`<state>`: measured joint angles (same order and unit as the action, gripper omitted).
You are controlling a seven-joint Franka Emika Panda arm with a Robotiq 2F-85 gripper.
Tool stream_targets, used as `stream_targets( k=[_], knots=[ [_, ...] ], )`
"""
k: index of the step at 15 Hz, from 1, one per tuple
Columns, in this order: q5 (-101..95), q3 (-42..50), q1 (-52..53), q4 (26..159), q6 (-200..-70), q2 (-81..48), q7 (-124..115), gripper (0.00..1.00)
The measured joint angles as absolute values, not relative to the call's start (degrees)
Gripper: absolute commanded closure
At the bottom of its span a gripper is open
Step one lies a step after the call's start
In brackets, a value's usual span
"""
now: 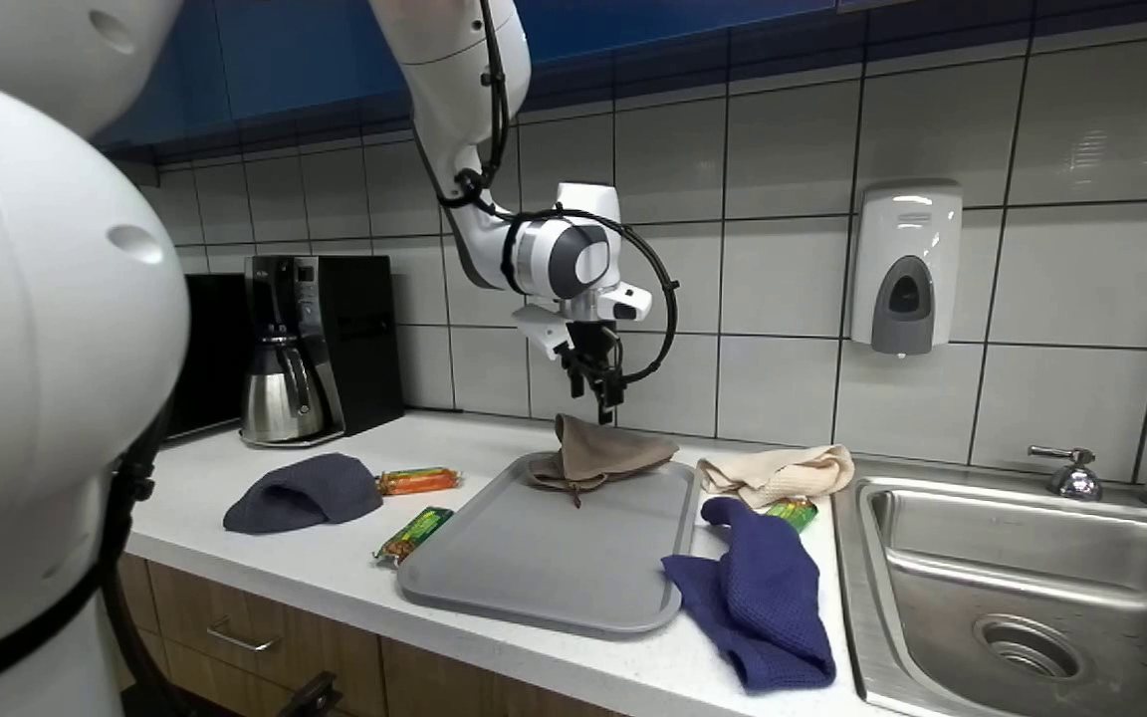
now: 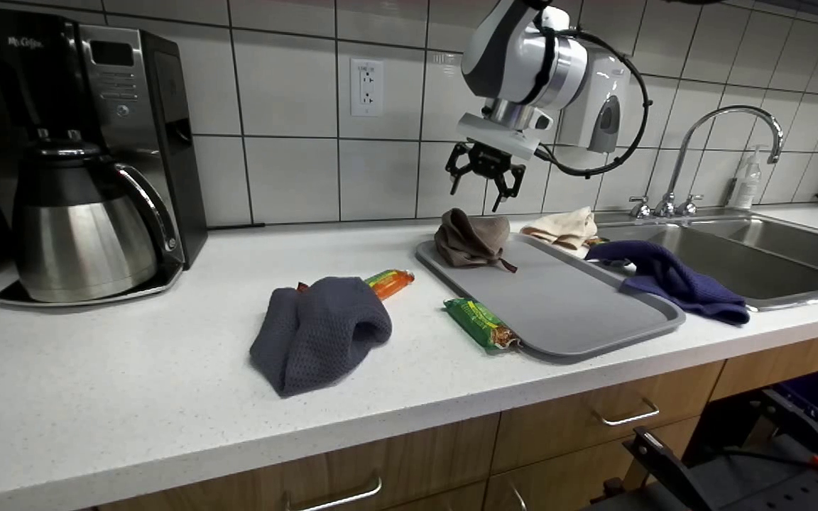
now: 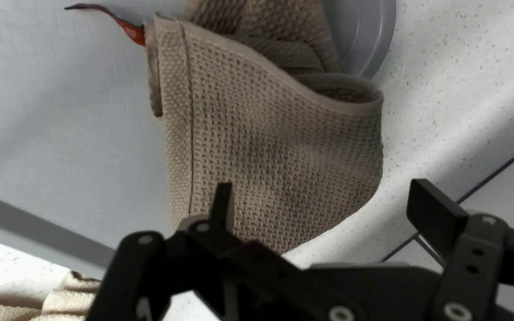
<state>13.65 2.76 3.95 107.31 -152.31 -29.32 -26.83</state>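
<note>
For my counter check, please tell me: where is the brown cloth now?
In both exterior views, the brown cloth lies on the gray tray, near the tiled wall, left of the cream cloth and below the open claw.

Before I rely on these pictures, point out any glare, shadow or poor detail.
In an exterior view, light glares off a wall tile at upper right; in an exterior view, the steel carafe carries a bright sheen; in the wrist view, the weave of the brown cloth reads clearly, soft shadow dims the counter on the right, and the dark fingers show little detail.
</note>
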Motion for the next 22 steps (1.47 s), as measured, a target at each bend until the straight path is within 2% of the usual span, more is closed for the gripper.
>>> stream_targets(
  k=[22],
  knots=[
    [13.49, 1.39, 4.20, 97.99, -147.00, -38.08, -22.76, 0.00]
  ],
)
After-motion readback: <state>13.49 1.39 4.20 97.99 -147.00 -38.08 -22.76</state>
